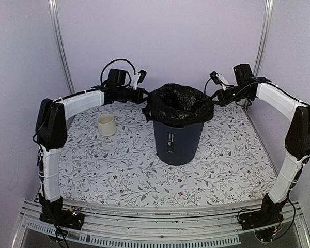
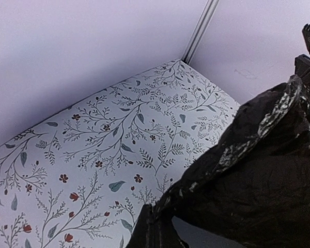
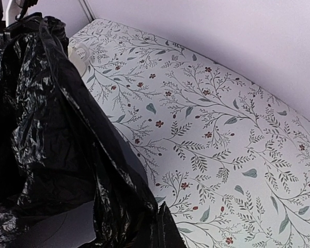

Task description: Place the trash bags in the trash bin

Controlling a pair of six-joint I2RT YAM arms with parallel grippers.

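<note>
The dark grey trash bin stands upright mid-table. The glossy black trash bag sits in its mouth, with its edge folded out over the rim. My left gripper is at the bag's left edge and my right gripper is at its right edge, both at rim height. In the left wrist view the bag fills the right side and a pinched fold runs into my gripper. In the right wrist view the bag fills the left side and a fold runs into my gripper. The plastic leaves the closed fingers in view.
A small cream cup stands upright on the floral tablecloth left of the bin, below the left forearm; it also shows in the right wrist view. Lilac walls and two metal posts close the back.
</note>
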